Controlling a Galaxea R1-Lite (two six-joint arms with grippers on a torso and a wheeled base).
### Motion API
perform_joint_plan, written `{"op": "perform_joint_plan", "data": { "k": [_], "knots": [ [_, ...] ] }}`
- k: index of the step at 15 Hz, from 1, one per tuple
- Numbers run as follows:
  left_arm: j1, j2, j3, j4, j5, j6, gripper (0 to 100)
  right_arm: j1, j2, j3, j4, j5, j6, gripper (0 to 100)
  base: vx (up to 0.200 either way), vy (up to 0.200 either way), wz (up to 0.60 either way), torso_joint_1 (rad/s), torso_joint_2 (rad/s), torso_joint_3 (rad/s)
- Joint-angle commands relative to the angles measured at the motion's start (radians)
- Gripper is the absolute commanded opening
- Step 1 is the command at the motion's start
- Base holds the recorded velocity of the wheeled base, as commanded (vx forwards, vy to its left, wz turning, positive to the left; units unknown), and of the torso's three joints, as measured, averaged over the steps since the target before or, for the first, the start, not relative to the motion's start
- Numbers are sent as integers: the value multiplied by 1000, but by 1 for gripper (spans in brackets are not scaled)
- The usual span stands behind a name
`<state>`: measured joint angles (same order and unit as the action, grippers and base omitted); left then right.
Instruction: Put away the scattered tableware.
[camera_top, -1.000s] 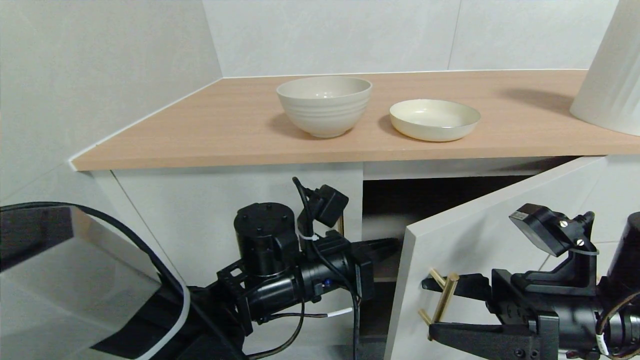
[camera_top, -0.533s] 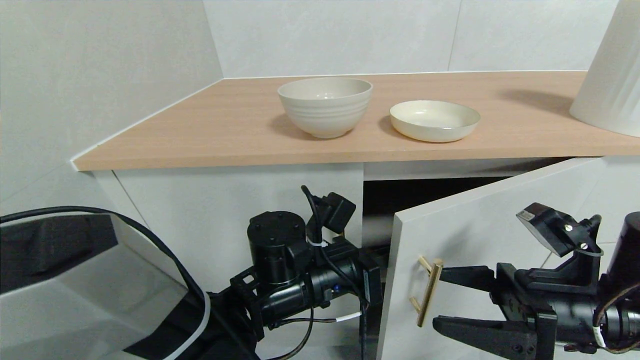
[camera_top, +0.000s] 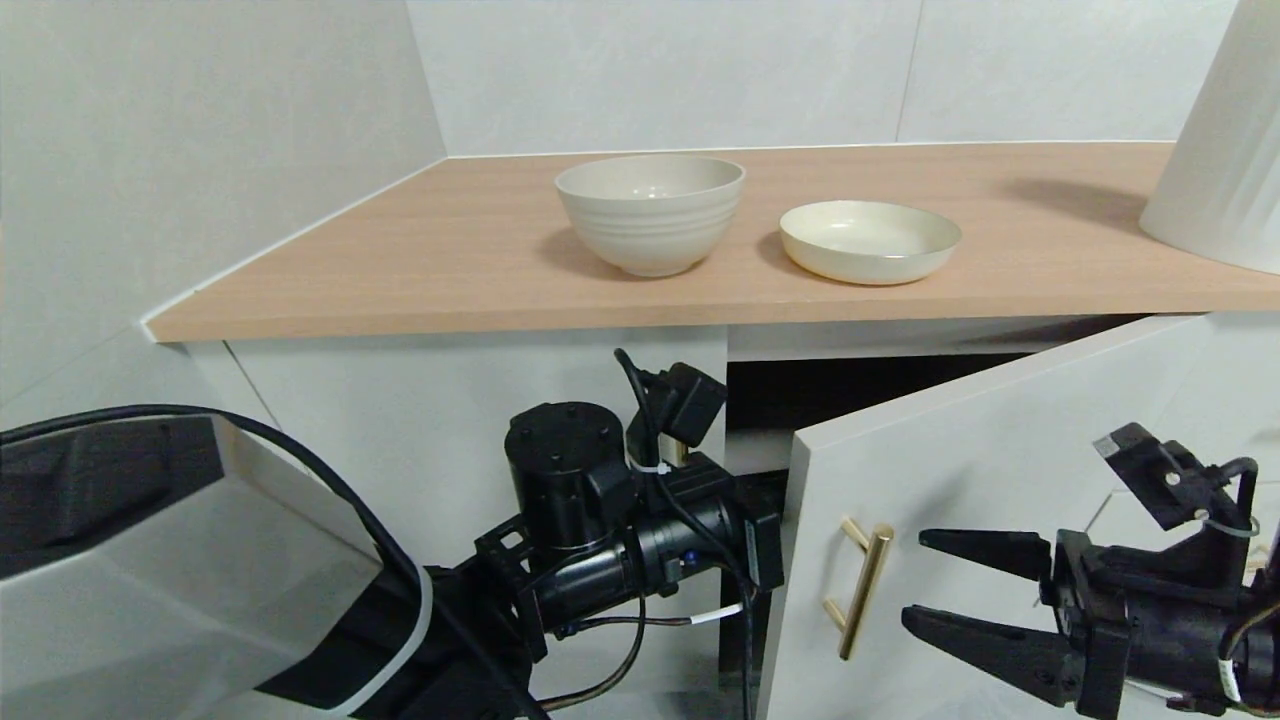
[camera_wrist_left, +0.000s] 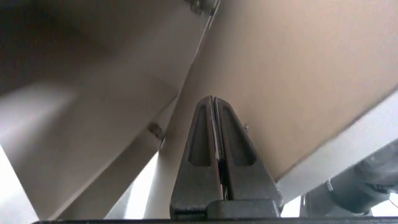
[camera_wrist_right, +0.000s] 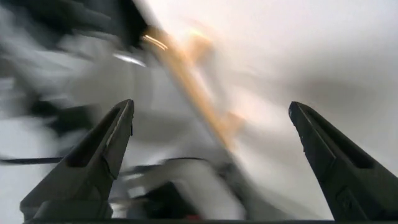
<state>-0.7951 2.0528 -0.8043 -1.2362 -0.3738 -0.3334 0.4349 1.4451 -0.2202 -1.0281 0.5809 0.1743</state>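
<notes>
Fingers of the right gripper (camera_top: 914, 578) are spread wide just short of the brass handle (camera_top: 865, 590) on the cabinet door (camera_top: 960, 450), gripping nothing.
Left gripper (camera_wrist_left: 214, 101) fingers are pressed flat together, empty, pointing at the half-open door near its edge. The bowl (camera_top: 650, 212) and shallow dish (camera_top: 869, 240) sit side by side, not touching, on the wooden counter (camera_top: 400, 270) above.

We see a bowl (camera_top: 649, 212) and a shallow dish (camera_top: 869, 240) side by side on the desk (camera_top: 450, 260), and below, our right hand (camera_top: 915, 578), spread wide, just beside the ajar cabinet door (camera_top: 960, 470)'s brass handle (camera_top: 862, 590).
</notes>
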Motion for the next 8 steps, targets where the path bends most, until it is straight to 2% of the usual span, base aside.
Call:
{"op": "perform_joint_plan", "data": {
  "k": [1,2,3,5,7,8],
  "knots": [
    [1,-5,-35,30,0,-1,0,35,-104,88,17,-138,-42,100,0,0,0,0,0,0],
    [-1,-10,-44,60,0,1,0,54,-192,88,112,-213,-44,100,0,0,0,0,0,0],
    [-4,-14,-46,78,0,1,0,71,-285,55,263,-274,-45,100,0,0,0,0,0,0],
    [-6,-25,-46,98,0,1,0,114,-423,-68,583,-420,-47,100,0,0,0,0,0,0],
    [-19,-39,-39,109,0,2,0,202,-546,-220,922,-550,-41,100,0,0,0,0,0,0],
    [-27,-42,-35,119,0,2,0,203,-563,-220,942,-550,-30,100,0,0,0,0,0,0]
  ]
}}
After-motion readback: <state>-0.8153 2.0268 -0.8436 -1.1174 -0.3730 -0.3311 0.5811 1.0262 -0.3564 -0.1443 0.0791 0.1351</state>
